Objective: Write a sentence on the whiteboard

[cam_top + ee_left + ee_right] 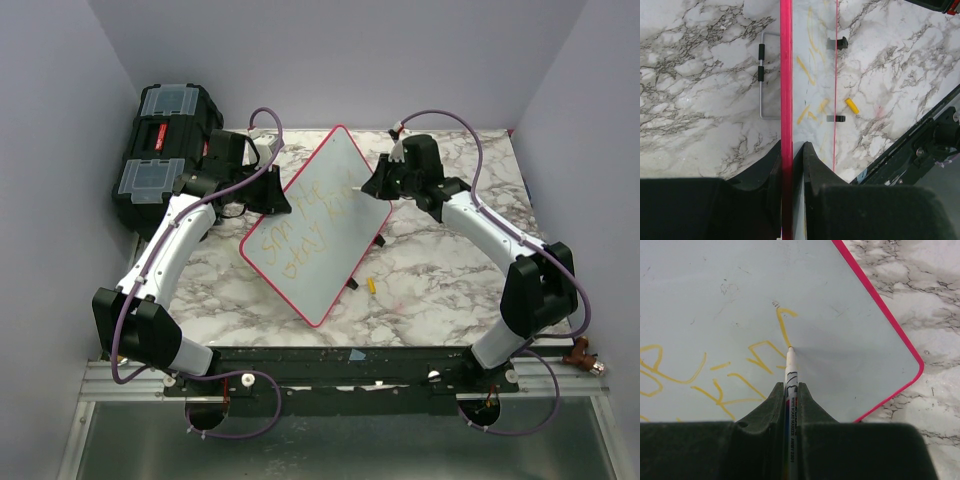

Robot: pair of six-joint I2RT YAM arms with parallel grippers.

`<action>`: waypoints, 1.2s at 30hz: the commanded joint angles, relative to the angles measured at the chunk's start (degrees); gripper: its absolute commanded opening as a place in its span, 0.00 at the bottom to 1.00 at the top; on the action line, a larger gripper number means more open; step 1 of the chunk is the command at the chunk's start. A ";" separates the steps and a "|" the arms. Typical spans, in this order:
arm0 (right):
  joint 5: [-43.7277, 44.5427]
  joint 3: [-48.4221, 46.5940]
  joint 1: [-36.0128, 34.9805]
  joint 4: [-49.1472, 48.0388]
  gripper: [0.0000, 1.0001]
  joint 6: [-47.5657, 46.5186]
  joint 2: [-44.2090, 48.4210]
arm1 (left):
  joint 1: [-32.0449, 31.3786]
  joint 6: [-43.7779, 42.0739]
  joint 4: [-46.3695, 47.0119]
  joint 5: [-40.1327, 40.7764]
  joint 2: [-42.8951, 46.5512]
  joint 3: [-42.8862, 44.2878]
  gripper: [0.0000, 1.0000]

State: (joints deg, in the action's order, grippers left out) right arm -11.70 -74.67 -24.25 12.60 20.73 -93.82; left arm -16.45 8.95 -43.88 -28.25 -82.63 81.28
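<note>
Board: we see the glossy white rectangular whiteboard (312,285) with its thin pink-red frame lying cornerwise on the grey-veined marble table (440,280), mid-table, one corner pointing to 12 o'clock.

Writing: the yellow-orange handwritten sentence (305,225) runs in two lines across the board's middle. We read 'Smile' above and 'stay kin' below.

Left hold: the black two-finger left gripper (792,147) is clamped on the pink frame, at the board's 10 o'clock edge in the top view. We judge it is there to stop the board sliding under the pen's push.

Right hold: the black two-finger right gripper (790,387) is closed tight round a slim white whiteboard marker (790,371), its barrel running out along the fingers, so the wrist steers the tip directly.

Tip: in the right wrist view it touches the white surface at the 6 o'clock end of a hooked yellow stroke, towards the board's 2 o'clock edge.

Stage: we judge a letter late in the lower line is under way. Bare white remains towards the rounded corner.

Cap: a small yellow cylindrical cap (371,285) lies on the marble just beside the board's 5 o'clock edge, out of the pen's way.

Toolbox: a black plastic toolbox (165,150) with clear lid compartments sits at the table's 10 o'clock corner.

Risk: we reckon a hard press could shift the board in the clamp.
</note>
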 commanded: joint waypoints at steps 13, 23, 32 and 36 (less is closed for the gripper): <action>3.66 -0.67 -0.62 2.55 0.01 0.51 -1.43 | 0.10 -5.87 1.61 4.50 0.94 0.92 0.00; 4.72 -5.06 -0.57 3.13 0.01 0.41 -3.45 | 0.14 -5.86 1.95 4.40 1.73 0.16 0.00; 4.37 -7.98 -0.62 3.40 0.01 0.65 -4.60 | 0.10 -5.83 2.22 4.42 2.13 -0.16 0.00; 3.79 -9.31 -0.58 3.32 0.01 1.10 -4.98 | 0.14 -5.80 2.28 4.30 2.29 -0.23 0.00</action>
State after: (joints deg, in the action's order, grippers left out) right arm -7.31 -81.52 -24.27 16.19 20.97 -96.88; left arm -16.45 9.02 -43.79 -28.25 -82.61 81.19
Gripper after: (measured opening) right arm 0.111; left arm 0.166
